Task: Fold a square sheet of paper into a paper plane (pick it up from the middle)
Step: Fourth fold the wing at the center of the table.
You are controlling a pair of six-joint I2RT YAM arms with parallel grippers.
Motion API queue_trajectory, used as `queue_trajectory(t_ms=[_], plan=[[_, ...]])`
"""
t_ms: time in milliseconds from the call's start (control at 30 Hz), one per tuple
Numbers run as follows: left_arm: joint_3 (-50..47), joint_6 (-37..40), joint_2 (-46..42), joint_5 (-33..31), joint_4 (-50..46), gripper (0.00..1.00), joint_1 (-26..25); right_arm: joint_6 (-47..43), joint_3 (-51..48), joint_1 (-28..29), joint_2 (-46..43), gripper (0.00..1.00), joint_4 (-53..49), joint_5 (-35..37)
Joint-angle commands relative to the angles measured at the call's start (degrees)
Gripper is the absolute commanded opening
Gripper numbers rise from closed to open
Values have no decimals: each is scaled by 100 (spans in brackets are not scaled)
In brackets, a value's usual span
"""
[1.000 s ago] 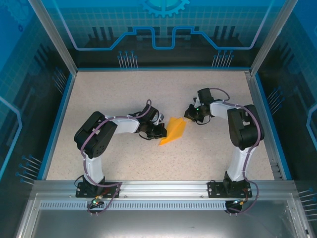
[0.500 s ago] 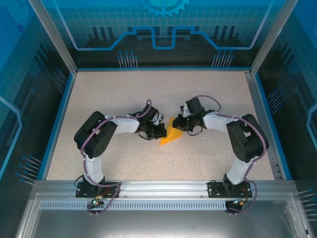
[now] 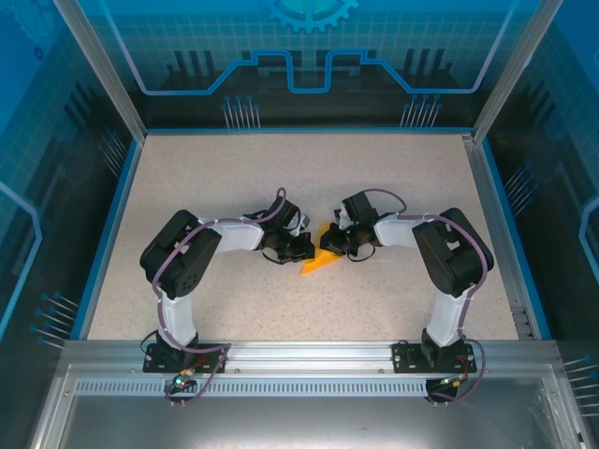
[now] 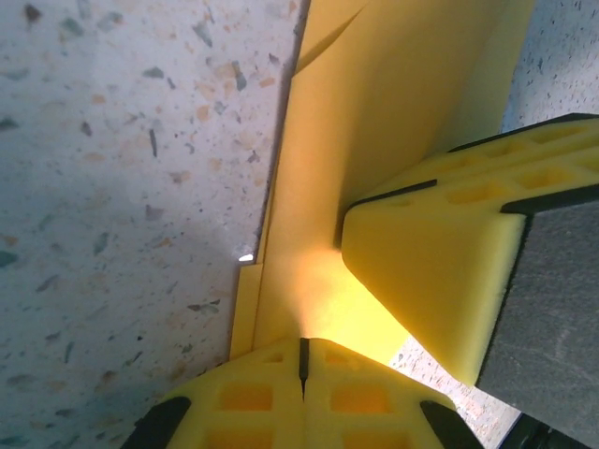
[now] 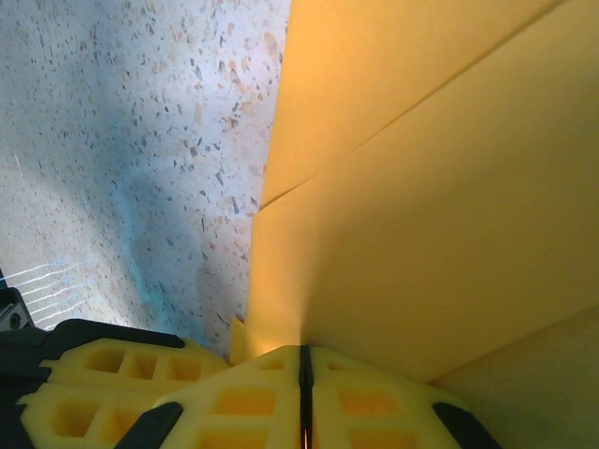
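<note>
Pinching together at the middle of the desk [image 3: 234,187], the left hand [image 3: 310,248] and the right hand [image 3: 335,245] meet tip to tip over the orange-yellow paper [image 3: 321,259]. It lies partly folded between them, its pointed end aimed toward the near left.

In the left wrist view the left hand [image 4: 302,351] has its yellow pads pressed flat against each other, with only a thin dark seam between them. The paper [image 4: 384,112] rises straight out of that seam, so the hand is clamped on it. The right hand's fingers [image 4: 430,253] sit on the same sheet just to the right, touching its surface.

In the right wrist view the right hand [image 5: 301,360] is closed in the same way, pads together. The folded paper [image 5: 421,187] runs up and away from the seam, with one crease line crossing it. The left hand's pad [image 5: 94,379] shows just beside it at the lower left.

A second ago the right hand stood off to the right of the paper, apart from it, and the sheet showed as a broad kite shape. The right arm has since swung left – first to the paper's right edge, now onto it – and covers most of the sheet. The left arm and its grip have not shifted, and the paper lies at the same spot.
</note>
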Motion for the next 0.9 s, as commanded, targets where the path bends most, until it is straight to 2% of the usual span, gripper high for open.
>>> queue_trajectory(t_ms=[0, 300, 867], plan=[[57, 101, -118, -29, -710, 2, 8, -6, -35, 37, 229, 9, -453, 258], [221, -198, -636, 366, -745, 18, -6, -51, 9, 33, 308, 9, -681, 448], [395, -329, -307, 401, -1117, 21, -288, -8, 103, 29, 444, 9, -882, 578]])
